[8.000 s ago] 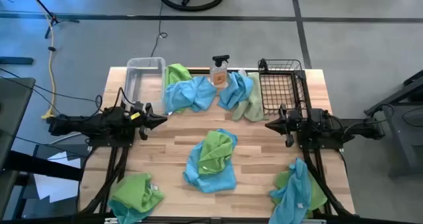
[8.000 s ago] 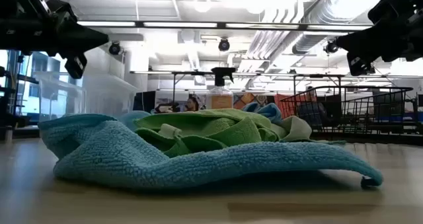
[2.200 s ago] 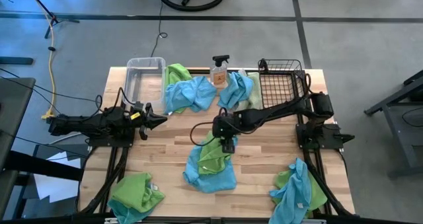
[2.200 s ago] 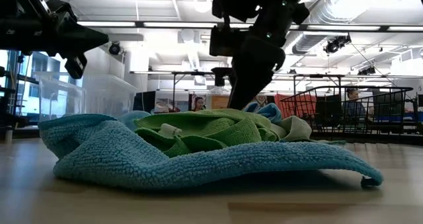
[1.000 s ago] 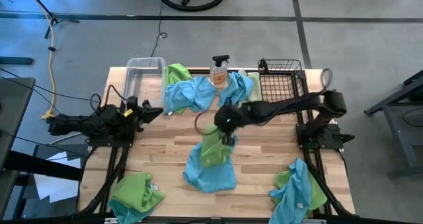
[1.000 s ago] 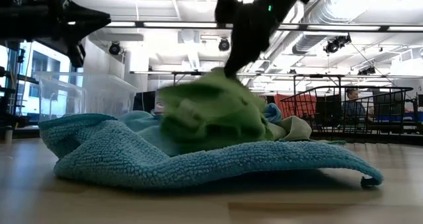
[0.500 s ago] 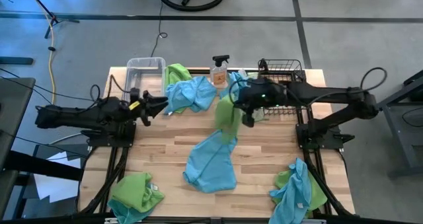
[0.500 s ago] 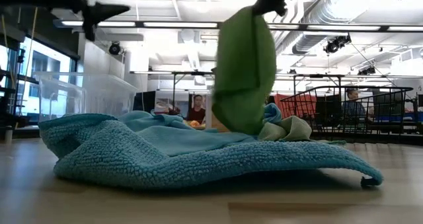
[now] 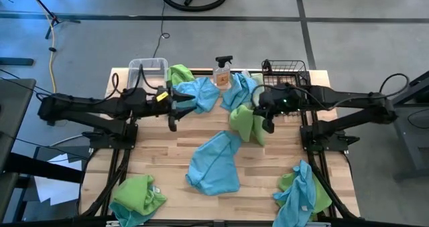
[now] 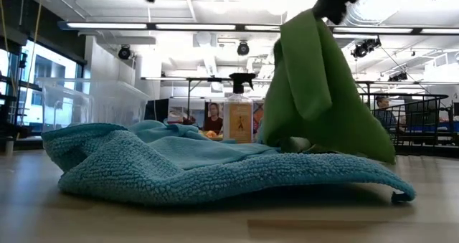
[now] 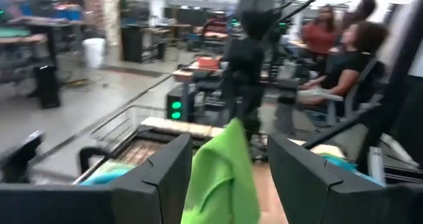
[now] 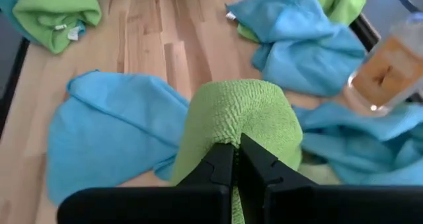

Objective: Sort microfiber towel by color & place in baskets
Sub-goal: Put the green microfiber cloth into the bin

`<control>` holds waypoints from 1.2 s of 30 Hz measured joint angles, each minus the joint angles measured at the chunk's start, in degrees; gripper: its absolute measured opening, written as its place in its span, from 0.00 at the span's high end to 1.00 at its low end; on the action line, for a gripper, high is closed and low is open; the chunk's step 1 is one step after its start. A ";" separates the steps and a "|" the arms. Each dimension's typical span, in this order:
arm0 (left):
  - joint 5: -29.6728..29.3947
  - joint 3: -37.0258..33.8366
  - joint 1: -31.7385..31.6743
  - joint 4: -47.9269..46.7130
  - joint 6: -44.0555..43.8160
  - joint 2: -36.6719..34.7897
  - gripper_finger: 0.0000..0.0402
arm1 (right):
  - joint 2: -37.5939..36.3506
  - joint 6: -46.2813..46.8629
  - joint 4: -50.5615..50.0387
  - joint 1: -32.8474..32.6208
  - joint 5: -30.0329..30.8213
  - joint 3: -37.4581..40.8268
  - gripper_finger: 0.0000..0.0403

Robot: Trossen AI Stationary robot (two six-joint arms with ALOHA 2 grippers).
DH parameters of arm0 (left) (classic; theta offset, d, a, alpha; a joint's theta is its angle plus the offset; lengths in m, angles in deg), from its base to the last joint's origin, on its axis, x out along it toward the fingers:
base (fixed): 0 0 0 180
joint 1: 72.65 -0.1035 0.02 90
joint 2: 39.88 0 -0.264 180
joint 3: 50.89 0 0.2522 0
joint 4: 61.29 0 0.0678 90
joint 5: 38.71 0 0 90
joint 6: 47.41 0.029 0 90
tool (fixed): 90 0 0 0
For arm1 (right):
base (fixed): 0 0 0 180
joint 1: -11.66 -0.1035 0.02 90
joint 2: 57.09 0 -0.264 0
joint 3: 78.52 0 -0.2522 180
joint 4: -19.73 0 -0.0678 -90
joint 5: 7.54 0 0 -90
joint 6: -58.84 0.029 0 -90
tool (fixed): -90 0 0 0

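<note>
The right tool (image 9: 263, 114) is clamped on a lime green fuzzy microfiber towel (image 9: 245, 123), which hangs just beside the black wire-mesh basket (image 9: 285, 83). To finish well, carry the cloth over the basket's rim so its trailing end clears before release. The left tool (image 9: 175, 106), fingers apart, hovers at the blue towel pile (image 9: 194, 95), on the far side of it from the basket. The right wrist view shows the pinched fold (image 12: 241, 118); the low view shows the towel (image 10: 315, 85) draping down to the table (image 10: 229, 221).
</note>
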State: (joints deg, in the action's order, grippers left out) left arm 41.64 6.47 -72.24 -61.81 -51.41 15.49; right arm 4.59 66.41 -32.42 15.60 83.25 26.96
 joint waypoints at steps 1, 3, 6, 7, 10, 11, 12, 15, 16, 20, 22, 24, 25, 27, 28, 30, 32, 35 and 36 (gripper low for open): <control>1.33 0.78 0.00 0.00 0.08 0.60 0.54 | -1.23 1.03 1.76 -0.55 0.01 1.54 1.00; 3.82 1.90 0.02 -0.03 -0.40 1.63 0.54 | -3.54 2.92 6.32 -1.80 -0.20 4.35 1.00; 6.26 2.77 0.02 0.21 -1.82 2.84 0.54 | -5.30 5.05 14.97 -3.02 -0.36 8.17 1.00; 6.48 2.83 0.02 0.85 -1.94 3.30 0.54 | -5.42 5.82 19.02 -3.28 -0.32 9.33 1.00; 6.64 2.84 0.09 3.31 -3.26 4.54 0.54 | -4.53 7.28 32.26 -3.85 -0.24 11.76 1.00; 6.64 2.84 0.23 4.30 -3.53 4.93 0.54 | -3.75 7.37 35.99 -4.02 -0.23 12.13 1.00; 6.64 2.84 0.46 5.31 -3.80 5.46 0.54 | -2.71 7.03 39.09 -4.08 -0.23 12.21 1.00; 6.86 2.84 1.41 6.65 -3.87 6.91 0.54 | 1.05 5.41 45.70 -4.10 -0.27 10.96 1.00; 6.90 2.84 1.71 6.82 -3.87 7.21 0.54 | 2.36 4.85 47.44 -4.10 -0.29 10.08 1.00; 7.00 3.87 2.80 5.91 -3.92 7.85 0.54 | 7.43 3.06 49.12 -4.10 -2.70 6.06 1.00; 7.10 5.11 3.16 5.48 -3.80 8.14 0.54 | 9.74 2.05 48.92 -4.30 -4.28 3.53 1.00; 7.10 5.98 3.17 3.30 -3.39 8.11 0.53 | 11.57 0.43 48.89 -4.78 -4.98 1.11 1.00; 7.11 6.44 3.17 2.13 -3.39 8.21 0.52 | 12.44 -0.50 48.83 -5.12 -5.08 -0.07 1.00; 7.07 6.93 3.15 0.16 -3.39 8.17 0.50 | 13.90 -2.24 47.98 -5.65 -5.13 -2.00 1.00; 6.69 7.04 3.15 -0.53 -3.36 8.16 0.49 | 14.64 -2.76 47.67 -5.91 -5.13 -2.94 1.00; 5.65 7.05 3.15 -1.63 -3.35 8.19 0.46 | 15.57 -3.58 46.79 -6.41 -5.13 -4.45 1.00; 5.09 7.05 3.15 -1.62 -3.35 8.22 0.43 | 16.31 -4.10 46.64 -6.74 -5.13 -5.39 1.00; 5.06 7.05 3.15 -1.53 -3.35 8.16 0.40 | 17.43 -4.01 46.12 -6.77 -5.14 -6.07 1.00; 5.06 7.05 3.15 -1.77 -3.38 8.17 0.39 | 17.72 -4.02 46.08 -6.77 -5.13 -6.35 1.00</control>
State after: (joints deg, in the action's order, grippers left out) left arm 46.71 13.52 -69.09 -63.58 -54.80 23.66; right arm 22.31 62.39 13.66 8.83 78.12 20.61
